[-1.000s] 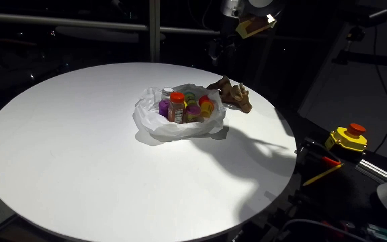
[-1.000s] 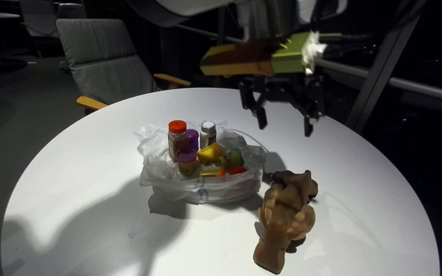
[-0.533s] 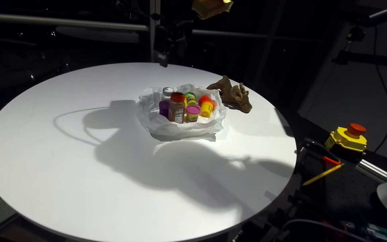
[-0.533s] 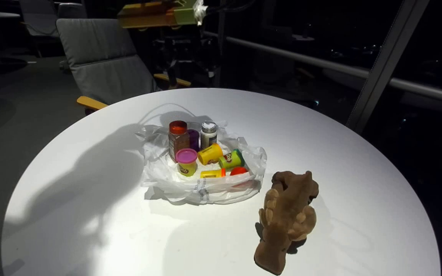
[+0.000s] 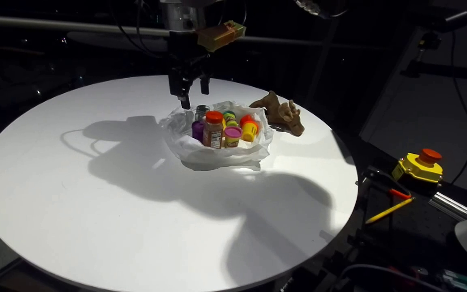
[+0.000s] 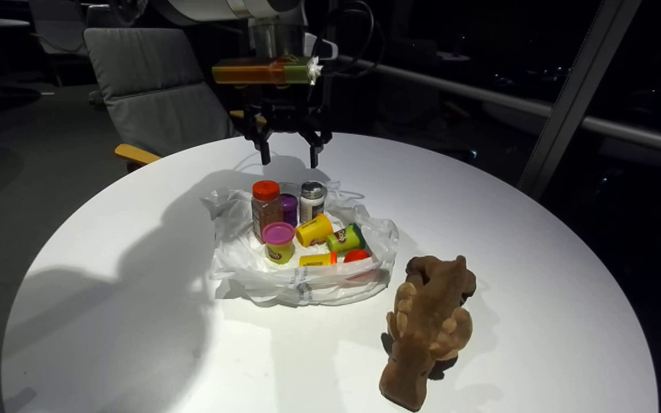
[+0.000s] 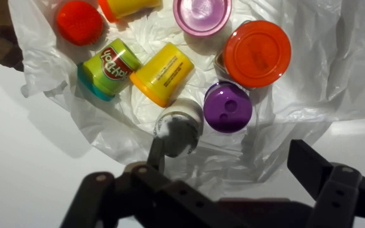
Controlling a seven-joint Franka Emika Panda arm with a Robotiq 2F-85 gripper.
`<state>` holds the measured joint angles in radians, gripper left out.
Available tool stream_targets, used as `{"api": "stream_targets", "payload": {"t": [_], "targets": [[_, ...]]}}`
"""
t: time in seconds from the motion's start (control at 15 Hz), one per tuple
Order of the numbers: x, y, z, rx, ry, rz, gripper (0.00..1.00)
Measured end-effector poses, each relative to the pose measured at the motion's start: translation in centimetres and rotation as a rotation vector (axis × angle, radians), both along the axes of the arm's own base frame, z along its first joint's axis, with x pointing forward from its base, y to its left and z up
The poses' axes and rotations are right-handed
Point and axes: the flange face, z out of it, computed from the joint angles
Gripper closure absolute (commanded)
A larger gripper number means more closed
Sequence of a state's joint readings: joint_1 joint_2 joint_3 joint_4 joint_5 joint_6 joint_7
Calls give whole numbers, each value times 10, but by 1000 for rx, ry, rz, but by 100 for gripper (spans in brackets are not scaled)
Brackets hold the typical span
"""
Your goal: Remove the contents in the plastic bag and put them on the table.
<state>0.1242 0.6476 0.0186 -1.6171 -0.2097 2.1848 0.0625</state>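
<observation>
A white plastic bag [image 6: 345,292] lies open on the round table. In it are an orange-lidded jar [image 6: 265,215], a purple tub [image 7: 227,109], a white bottle [image 6: 311,209], a pink-lidded can [image 6: 279,249], a yellow can [image 7: 165,72], a green can [image 7: 109,68], an orange-lidded yellow can [image 6: 316,260] and a red-lidded thing [image 7: 79,22]. My gripper [image 6: 290,159] is open and empty. It points down, above the bag's edge near the white bottle, also in an exterior view [image 5: 195,97]. In the wrist view my gripper [image 7: 227,150] has its left finger overlapping the bottle's lid; contact cannot be told.
A brown plush toy [image 6: 431,330] lies on the white table [image 6: 319,355] beside the bag. A chair [image 6: 152,97] stands behind the table. A yellow box with a red button [image 5: 419,166] and a pencil [image 5: 389,211] are on a dark surface beside the table.
My gripper has moved left in both exterior views, then come down closer to the bag's edge by the white bottle. It stays open. The bag and its contents have not visibly moved.
</observation>
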Motion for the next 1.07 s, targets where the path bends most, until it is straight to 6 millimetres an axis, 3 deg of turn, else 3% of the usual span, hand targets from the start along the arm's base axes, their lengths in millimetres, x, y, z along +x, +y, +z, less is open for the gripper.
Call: {"api": "stream_targets", "payload": {"t": [0.47,0.87,0.93,1.0,1.07], "targets": [[14,-14,2,-17,29,-40,0],[13,-34,-31,-2,73,-79,0],[13,-35,-36,4,80,-86,25],[12,-36,-41,8,86,-91,26],[12,-37,-45,10,92,-95,34]]}}
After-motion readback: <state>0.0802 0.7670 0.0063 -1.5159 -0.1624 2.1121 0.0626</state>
